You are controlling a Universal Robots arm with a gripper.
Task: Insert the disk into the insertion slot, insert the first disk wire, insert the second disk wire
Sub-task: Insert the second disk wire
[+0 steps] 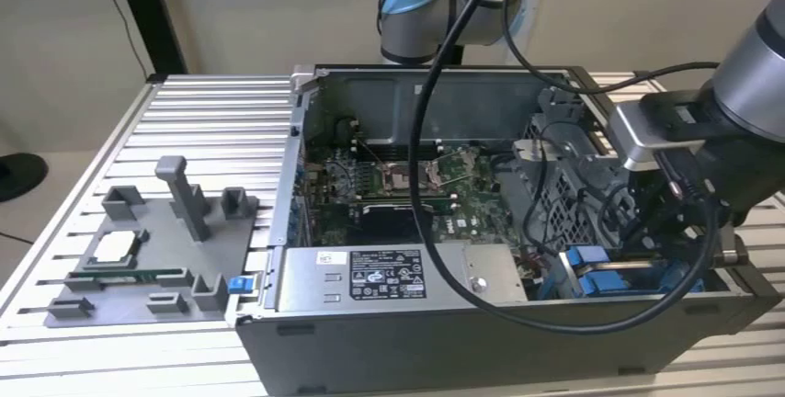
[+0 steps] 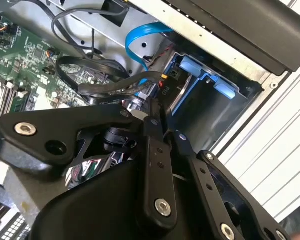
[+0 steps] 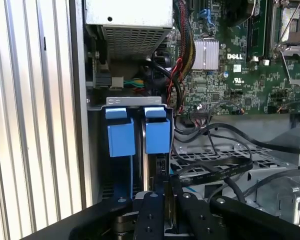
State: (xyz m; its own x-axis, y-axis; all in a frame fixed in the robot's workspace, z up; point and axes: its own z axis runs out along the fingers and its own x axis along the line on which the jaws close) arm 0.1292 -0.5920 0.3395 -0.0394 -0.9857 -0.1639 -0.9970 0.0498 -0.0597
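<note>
Plainly ribbed aluminium table [image 1: 184,103], beige wall [image 1: 245,11].

Blue disk [image 3: 157,132] carrier — green motherboard [image 3: 240,60]

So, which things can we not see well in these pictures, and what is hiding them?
- The disk: in the first wrist view its body sits down in the insertion slot; the blue carrier tabs cover it.
- The gripper: in the second wrist view, what its fingertips pinch is hidden by its own black fingers.
- Exterior view: the arm's wrist blocks the slot.
</note>
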